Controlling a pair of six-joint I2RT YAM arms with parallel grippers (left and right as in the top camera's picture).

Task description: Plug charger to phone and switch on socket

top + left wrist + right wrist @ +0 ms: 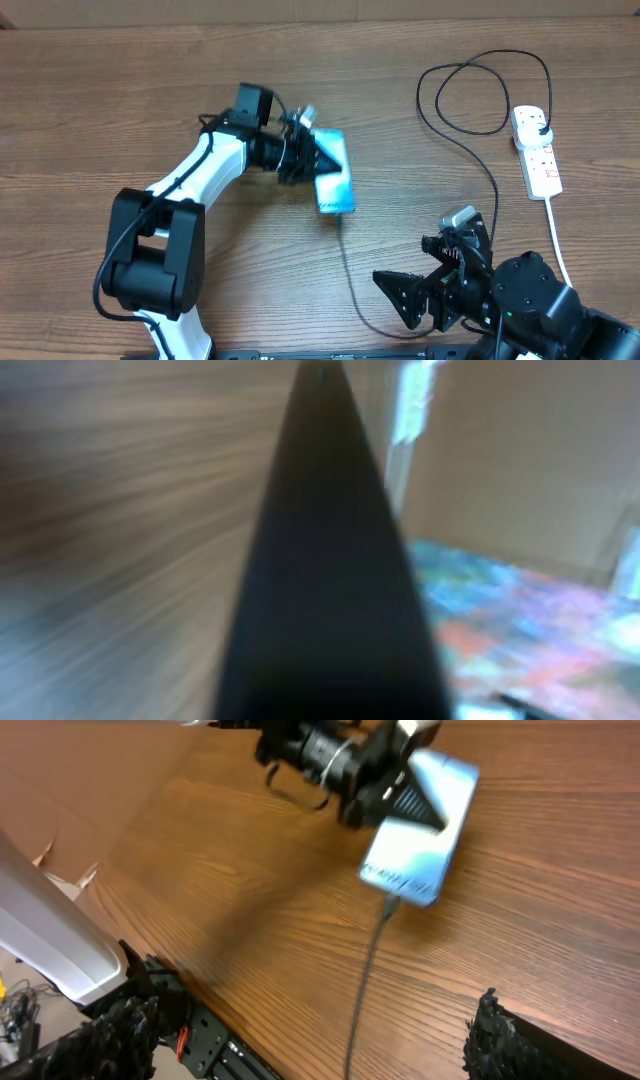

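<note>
Phone (pixel 337 188) is held up above the desk (pixel 110 90), screen up, light blue, roughly mid-desk. L gripper (pixel 322 152) holds the phone's L side, w/ a dark tapered finger overlapping the screen. Its jaws are closed on the phone, but L wrist view is all motion blur, just one dark wedge and smeared colour. Charger (pixel 366 980): the small tip meets the phone's near end and looks seated in the port. From there the thin black cable runs away from the phone toward the desk's near edge, curves off to the phone's R side, climbs back up and makes a loose loop far R of the phone, ending at a black plug on the socket (pixel 538 155). The socket lies well apart from the phone, out to its R near the desk's far-R part, w/ its thick white cord trailing toward the near edge. Switch position is too small to read. R gripper (pixel 395 298) hangs near-R of the phone, beside the cable's low bend, w/ jaws spread wide and nothing between them. In the R wrist view its fingers (pixel 498 1038) sit at both lower corners.
</note>
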